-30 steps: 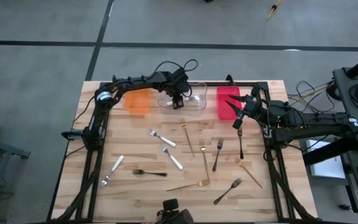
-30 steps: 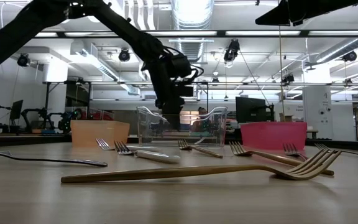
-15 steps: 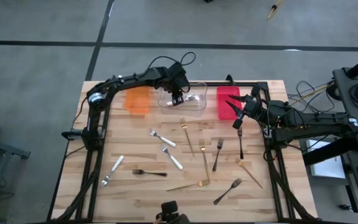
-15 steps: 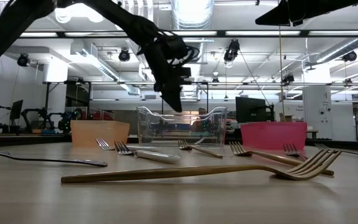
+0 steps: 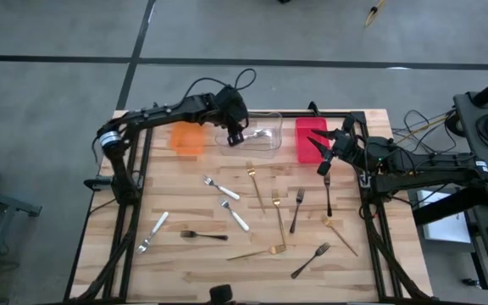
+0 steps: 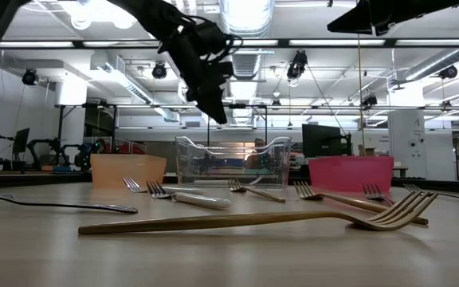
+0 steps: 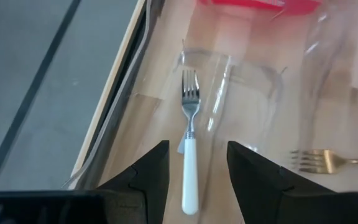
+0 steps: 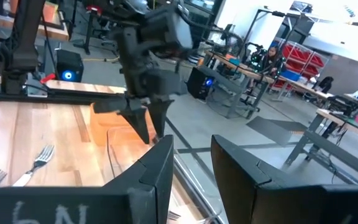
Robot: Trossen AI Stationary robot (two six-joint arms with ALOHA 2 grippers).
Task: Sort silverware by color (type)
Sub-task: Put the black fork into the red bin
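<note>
My left gripper hangs open above the clear bin. A white-handled silver fork lies flat on the bin's floor, well below the fingers. My right gripper waits open with nothing in it, level above the table near the red bin. Other silverware lies flat on the table: white-handled forks, gold pieces and black forks.
The orange bin, the clear bin and the red bin stand in a row along the far edge. A black fork and a gold piece lie below my right gripper. Black frame rails run along both table sides.
My left gripper has risen out of the clear bin and drawn a little toward the table's left, staying open. The white-handled fork stays on the bin's floor.
</note>
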